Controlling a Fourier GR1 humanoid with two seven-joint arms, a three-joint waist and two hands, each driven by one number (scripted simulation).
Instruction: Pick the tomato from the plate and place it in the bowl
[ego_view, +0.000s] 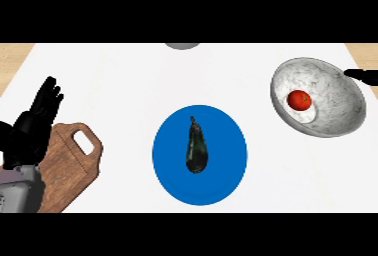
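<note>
I've got the tomato (299, 100) sitting inside the marbled bowl (347, 107) at the far right of the white surface (111, 75), resting on the bowl's inner floor, a little toward its left side. So by my reading the placing step is done, and what's in hand now is the pull-away.

My right hand (363, 75) only shows as a dark tip at the right edge of the view, just beside the bowl's upper right rim and apart from the tomato. From that sliver I cannot tell how the hand is set.

My left hand (40, 117) is over on the left side, fingers straight and pointing up, holding nothing, resting above the wooden cutting board (74, 165) (it plays no part in this one).

The blue plate (170, 155) lies in the middle of the surface, well apart from the bowl, and what lies on it is a dark eggplant (196, 147), lengthwise, stem end away from me. No tomato on the plate.

At the far edge there's a grey round thing (181, 45), mostly cut off, I can't say what it is.

Next move, as I judge it: bring the right arm back clear of the bowl's rim without clipping it, since a nudge there could tip the bowl and roll the tomato.
</note>
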